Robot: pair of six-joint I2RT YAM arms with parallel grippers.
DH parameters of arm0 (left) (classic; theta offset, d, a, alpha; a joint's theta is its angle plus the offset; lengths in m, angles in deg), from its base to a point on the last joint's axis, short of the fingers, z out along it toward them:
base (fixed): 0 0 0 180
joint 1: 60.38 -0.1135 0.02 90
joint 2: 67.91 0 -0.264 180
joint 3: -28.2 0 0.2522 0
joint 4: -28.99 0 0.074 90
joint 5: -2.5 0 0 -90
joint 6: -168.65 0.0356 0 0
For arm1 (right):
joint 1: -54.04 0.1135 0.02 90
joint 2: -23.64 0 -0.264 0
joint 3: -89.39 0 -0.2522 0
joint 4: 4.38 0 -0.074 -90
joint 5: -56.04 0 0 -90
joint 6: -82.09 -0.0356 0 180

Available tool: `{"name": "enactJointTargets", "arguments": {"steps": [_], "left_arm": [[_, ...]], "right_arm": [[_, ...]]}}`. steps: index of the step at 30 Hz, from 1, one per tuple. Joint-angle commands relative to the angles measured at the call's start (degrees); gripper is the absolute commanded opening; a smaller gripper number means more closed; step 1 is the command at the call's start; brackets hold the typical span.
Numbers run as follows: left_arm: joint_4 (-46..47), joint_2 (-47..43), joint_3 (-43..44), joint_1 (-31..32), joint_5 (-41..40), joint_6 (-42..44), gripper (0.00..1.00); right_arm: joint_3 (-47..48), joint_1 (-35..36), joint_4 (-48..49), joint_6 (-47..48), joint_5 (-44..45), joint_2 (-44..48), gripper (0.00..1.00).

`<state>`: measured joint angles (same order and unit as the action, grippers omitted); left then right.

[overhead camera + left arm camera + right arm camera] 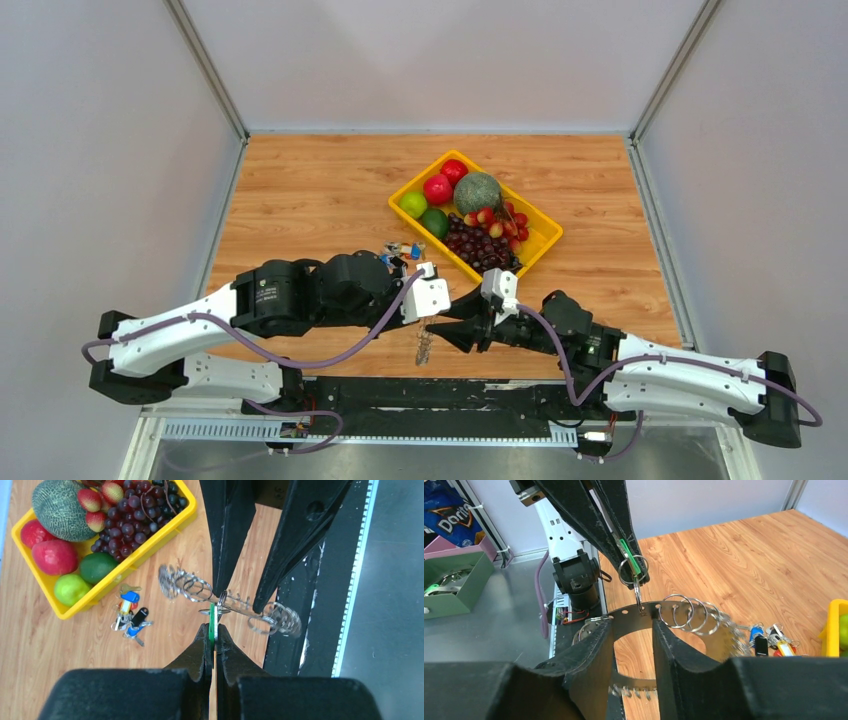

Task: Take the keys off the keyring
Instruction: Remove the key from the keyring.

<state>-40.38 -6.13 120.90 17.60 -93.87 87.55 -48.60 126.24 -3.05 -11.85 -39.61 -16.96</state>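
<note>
Left hand pinching green tag, keyring dangling (blurred)

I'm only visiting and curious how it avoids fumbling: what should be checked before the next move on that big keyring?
1. Left tool shut on the green tag: ok.
2. Keyring hanging from that tag: ok.
3. Right tool spread, one finger either side of the keyring: not ok, both on the same side.
4. Right tool pinching a single key: not ok.
5. Keys off the keyring: ok, small rings line it.
6. Coloured key bunch lying apart, beside the yellow tray: ok.
</note>
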Motion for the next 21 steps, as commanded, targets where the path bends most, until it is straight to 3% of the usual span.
{"name": "enactJointTargets", "arguments": {"steps": [1, 9, 21], "left_arm": [[3.8, -1.8, 1.8, -0.1, 2.7, -1.7, 0.00], [4.0, -1.8, 1.3, 0.0, 3.1, -2.1, 0.00], [4.4, -1.8, 1.0, -0.1, 4.0, -1.5, 0.00]], "right_arm": [[2.9, 0.2, 7.0, 1.0, -0.9, -1.3, 0.36], [2.5, 0.2, 9.6, 1.0, -0.7, -1.7, 0.23], [2.6, 0.2, 10.3, 1.1, -0.7, -0.5, 0.22]]}}
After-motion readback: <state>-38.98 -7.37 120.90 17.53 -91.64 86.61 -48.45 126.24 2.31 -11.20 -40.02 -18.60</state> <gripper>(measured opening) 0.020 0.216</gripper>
